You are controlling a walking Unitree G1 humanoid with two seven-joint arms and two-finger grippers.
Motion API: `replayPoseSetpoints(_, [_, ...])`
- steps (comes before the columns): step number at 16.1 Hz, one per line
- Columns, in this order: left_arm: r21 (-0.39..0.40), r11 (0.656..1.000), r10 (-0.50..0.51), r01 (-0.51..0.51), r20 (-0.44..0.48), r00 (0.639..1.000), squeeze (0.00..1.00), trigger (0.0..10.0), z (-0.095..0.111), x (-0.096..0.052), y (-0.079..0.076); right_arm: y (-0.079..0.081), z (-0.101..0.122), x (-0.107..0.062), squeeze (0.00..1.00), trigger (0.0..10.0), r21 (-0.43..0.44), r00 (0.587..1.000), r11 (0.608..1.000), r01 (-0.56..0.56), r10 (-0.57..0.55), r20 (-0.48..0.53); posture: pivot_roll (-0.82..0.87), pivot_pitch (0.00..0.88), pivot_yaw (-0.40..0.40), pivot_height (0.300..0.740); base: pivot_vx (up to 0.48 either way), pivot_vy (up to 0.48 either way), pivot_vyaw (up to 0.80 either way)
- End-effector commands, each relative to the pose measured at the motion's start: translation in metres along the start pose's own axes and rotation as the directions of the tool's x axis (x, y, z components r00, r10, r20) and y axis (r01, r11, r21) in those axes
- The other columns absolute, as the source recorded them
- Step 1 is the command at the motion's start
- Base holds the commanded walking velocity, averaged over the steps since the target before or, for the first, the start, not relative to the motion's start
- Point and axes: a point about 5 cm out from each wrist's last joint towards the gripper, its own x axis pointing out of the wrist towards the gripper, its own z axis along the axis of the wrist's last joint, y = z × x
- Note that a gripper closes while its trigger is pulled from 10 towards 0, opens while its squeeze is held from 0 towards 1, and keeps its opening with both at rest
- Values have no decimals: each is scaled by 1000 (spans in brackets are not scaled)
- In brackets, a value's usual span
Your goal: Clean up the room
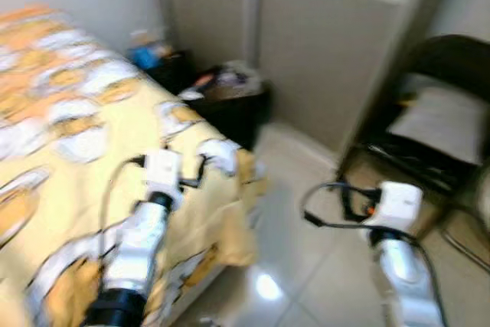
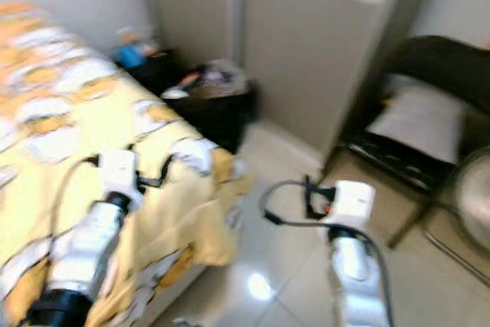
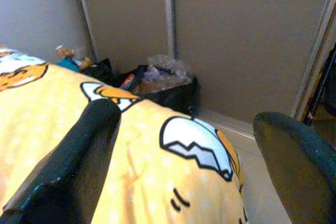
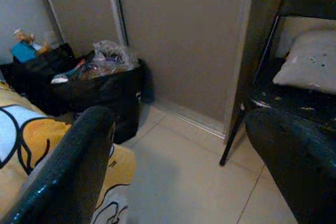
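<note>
The likeliest thing to deal with in this room is the large soft black bag heaped with wrappers and crumpled plastic [image 4: 107,56]. It stands on the floor [image 1: 306,189] in the corner, against the grey sliding wardrobe doors [image 1: 329,44] and just past the foot of the bed [image 1: 84,151]. Beside it, nearer the wall, is another black bag holding a blue item and some small clutter too blurred to name.

Judging by the look of it, the load is light and loose: film and paper that will crush, slip and spill if squeezed from above. The bag's rim or a gathered fold of its side looks like the safest place to take hold, since the bag itself seems too broad for two thin fingers.

The left gripper [image 3: 184,171] hovers over the yellow cartoon-print bedsheet [image 3: 157,171] near the bed's corner, its fingers [image 3: 79,150] spread wide and holding nothing. The right gripper [image 4: 178,171] hangs above bare floor tiles between the bed and a black folding chair [image 1: 436,112], likewise spread and empty. On the chair's seat lies a pale cushion [image 4: 310,61], soft and easy to pinch at a corner. Both head views are blurred, so finer detail in the bag is uncertain.
</note>
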Motion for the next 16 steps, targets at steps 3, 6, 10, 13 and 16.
replayPoseSetpoints(3, [23,1000,2,-2,-16,1000,0,10000,0,-2,-2,2,5,10,4,10000,51,1000,998,-30,30,-4,-150,0,22,740,-154,296,517])
replayPoseSetpoints(6, [42,999,-13,13,-3,1000,0,10000,3,0,-7,6,3,12,51,10000,59,997,996,-69,70,-20,-151,0,26,740,-319,0,477])
replayPoseSetpoints(10, [41,999,-21,21,-5,1000,0,10000,3,1,-8,9,1,11,106,10000,59,994,993,-106,107,-20,-154,0,30,740,0,0,467])
replayPoseSetpoints(13, [61,997,39,-37,-24,999,0,10000,0,4,0,9,2,11,161,10000,42,992,991,-125,126,-15,-149,0,27,740,0,0,471])
replayPoseSetpoints(16, [79,997,17,-15,-18,1000,0,10000,-1,5,-3,13,2,14,176,10000,25,986,986,-165,165,-20,-142,0,25,740,0,0,473])
